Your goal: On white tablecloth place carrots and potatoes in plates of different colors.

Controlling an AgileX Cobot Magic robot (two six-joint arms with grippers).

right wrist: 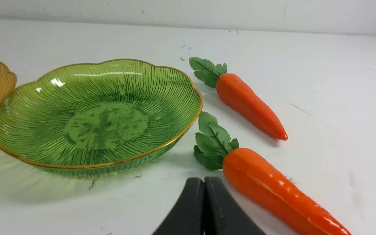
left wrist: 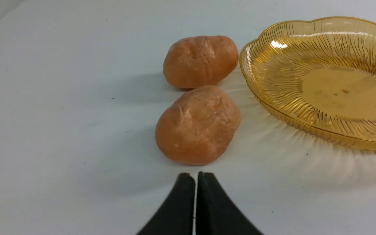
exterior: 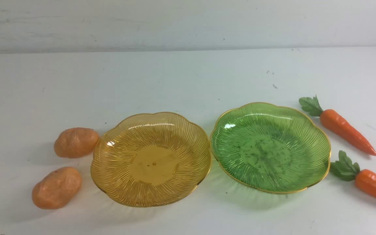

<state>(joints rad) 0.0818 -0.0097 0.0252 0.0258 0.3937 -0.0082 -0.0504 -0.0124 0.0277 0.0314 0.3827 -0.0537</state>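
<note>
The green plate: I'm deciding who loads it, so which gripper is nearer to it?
Right. The right gripper is shut just short of the green plate, beside a carrot. The left gripper faces a potato, with the amber plate in between.

No text, label, brand, number or sign can be read anywhere: none on the amber plate [exterior: 150,161], the green plate [exterior: 269,150], the potatoes [exterior: 76,142] [exterior: 56,187], the carrots [exterior: 348,132] [exterior: 375,187] or the white tablecloth [exterior: 175,78].

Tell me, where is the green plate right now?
In the front view the green plate sits right of centre on the white tablecloth, the amber plate close on its left, the far carrot and near carrot on its right.
</note>
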